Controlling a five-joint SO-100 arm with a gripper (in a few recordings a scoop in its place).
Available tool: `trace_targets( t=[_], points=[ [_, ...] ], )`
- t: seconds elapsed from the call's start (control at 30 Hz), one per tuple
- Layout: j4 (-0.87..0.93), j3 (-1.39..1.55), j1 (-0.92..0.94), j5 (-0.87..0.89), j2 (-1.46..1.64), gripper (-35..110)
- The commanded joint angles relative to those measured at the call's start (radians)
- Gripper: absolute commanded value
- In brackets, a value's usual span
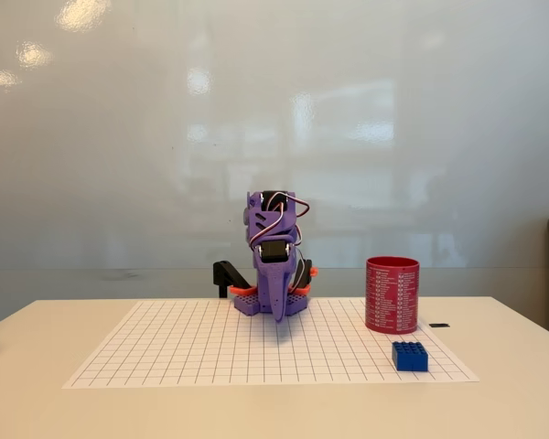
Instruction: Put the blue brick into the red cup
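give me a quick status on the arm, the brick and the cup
Purple gripper folded at the base, tips down, jaw state unclear. Small blue studded plastic brick on the grid mat, in front of the red printed cylindrical cup, apart. Nothing between them.

Brick (410, 356) just in front of cup (392, 294), right of arm (274, 270).
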Motion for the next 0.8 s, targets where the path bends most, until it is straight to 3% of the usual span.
trace_targets(
  t=[0.0,0.77],
  points=[
    [-0.003,-0.037,-0.057,-0.02,0.0,0],
    [-0.037,-0.132,-0.055,-0.044,0.0,-1]
  ],
)
